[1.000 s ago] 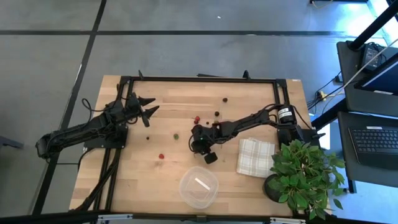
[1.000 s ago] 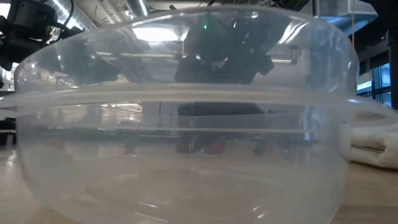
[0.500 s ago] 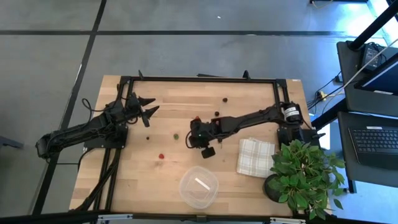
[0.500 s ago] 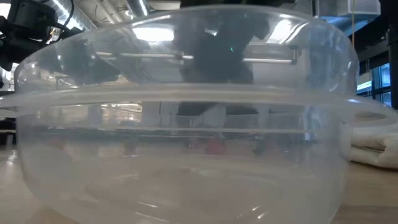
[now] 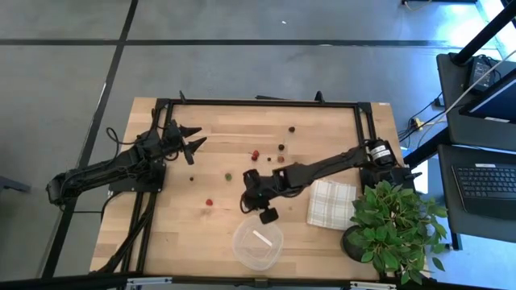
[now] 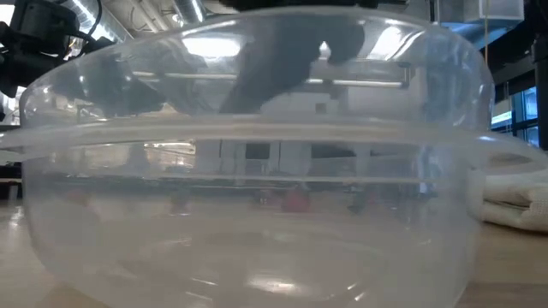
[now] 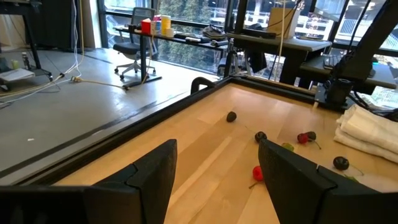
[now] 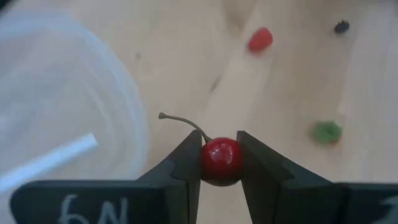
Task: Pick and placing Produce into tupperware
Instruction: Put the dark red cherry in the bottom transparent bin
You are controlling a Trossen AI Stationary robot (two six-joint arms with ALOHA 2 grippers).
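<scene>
1. Since a second ago the right gripper (image 5: 265, 214) has swung from the middle of the table toward the lower centre of the high view, ending just above the tub's rim; the left arm has not shifted.
2. The right gripper is clenched on a red cherry (image 8: 221, 161) with a thin stem, pinched between its two fingers (image 8: 183, 163).
3. The clear round tub (image 5: 258, 243) sits at the lower centre of the high view, with a white strip (image 5: 260, 238) lying inside it.
4. In the low view the tub (image 6: 257, 154) fills the frame.
5. The left gripper (image 5: 192, 144) waits at the table's upper left, fingers spread apart, holding nothing.
6. Loose berries lie on the wood: a red one (image 5: 209, 202), a green one (image 5: 228, 176), a dark one (image 5: 292, 127).
7. A checked cloth (image 5: 330, 203) and a potted plant (image 5: 393, 219) stand at the right.
</scene>
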